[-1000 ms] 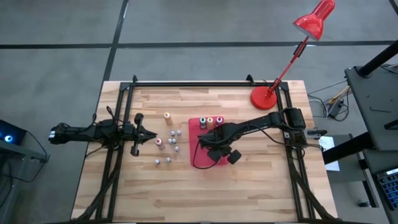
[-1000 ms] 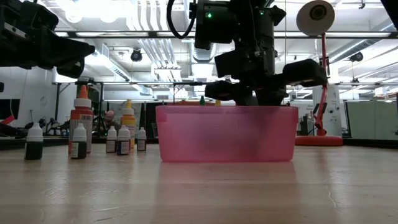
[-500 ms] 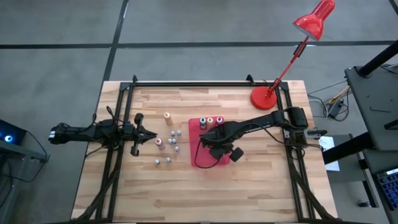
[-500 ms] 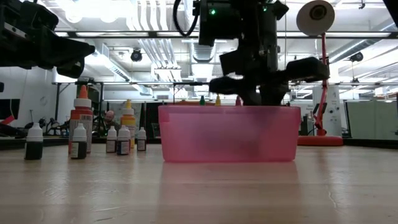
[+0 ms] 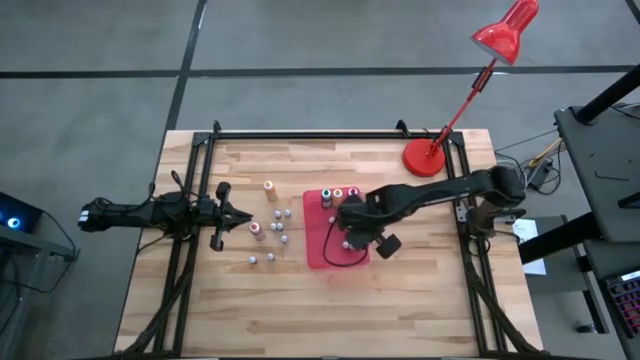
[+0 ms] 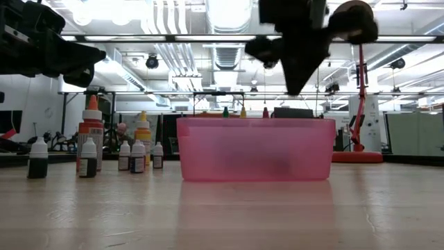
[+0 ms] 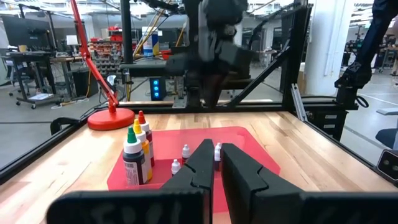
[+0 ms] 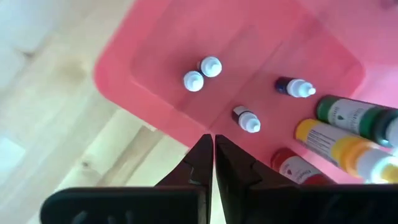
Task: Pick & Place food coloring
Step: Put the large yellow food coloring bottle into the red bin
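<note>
There were two dark robot arms, one deep red plastic bin (image 5: 318, 252), one red desk lamp (image 5: 455, 100), and seven bottles inside the bin.

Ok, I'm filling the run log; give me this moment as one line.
right gripper: shut, empty, above red bin | left gripper: shut, waiting at table's left | food coloring bottles: several in bin, others on table
</note>
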Action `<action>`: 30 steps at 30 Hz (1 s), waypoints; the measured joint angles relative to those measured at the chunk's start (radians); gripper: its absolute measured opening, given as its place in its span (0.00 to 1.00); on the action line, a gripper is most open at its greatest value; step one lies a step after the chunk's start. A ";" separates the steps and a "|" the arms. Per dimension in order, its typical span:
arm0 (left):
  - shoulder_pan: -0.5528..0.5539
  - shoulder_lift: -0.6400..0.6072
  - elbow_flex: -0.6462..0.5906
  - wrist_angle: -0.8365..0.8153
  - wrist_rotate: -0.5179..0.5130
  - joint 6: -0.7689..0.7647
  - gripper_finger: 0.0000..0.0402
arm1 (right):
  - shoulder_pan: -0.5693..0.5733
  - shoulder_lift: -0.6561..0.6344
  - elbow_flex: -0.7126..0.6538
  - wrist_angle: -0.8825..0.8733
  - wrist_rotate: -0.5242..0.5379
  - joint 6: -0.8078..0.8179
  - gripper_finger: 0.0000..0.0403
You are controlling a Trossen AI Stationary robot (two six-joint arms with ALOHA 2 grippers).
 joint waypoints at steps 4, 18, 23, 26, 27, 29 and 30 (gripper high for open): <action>0.000 0.000 0.000 0.000 0.000 0.000 0.01 | 0.018 -0.053 0.000 0.001 0.000 0.033 0.02; 0.000 0.000 0.000 0.000 0.000 0.000 0.01 | 0.001 -0.125 -0.114 0.094 -0.008 0.498 0.02; 0.000 0.000 0.000 0.000 0.000 0.000 0.01 | -0.031 -0.186 -0.234 0.185 -0.012 0.648 0.02; 0.000 0.000 0.000 0.000 0.000 0.000 0.01 | -0.061 -0.230 -0.304 0.221 -0.011 0.676 0.02; 0.000 0.000 0.000 0.000 0.000 0.000 0.01 | -0.073 -0.244 -0.327 0.236 -0.012 0.682 0.02; 0.000 0.000 0.000 0.000 0.000 0.000 0.01 | -0.101 -0.274 -0.367 0.265 -0.020 0.692 0.02; 0.000 0.000 0.000 -0.001 0.000 0.000 0.01 | -0.118 -0.288 -0.389 0.280 -0.033 0.692 0.02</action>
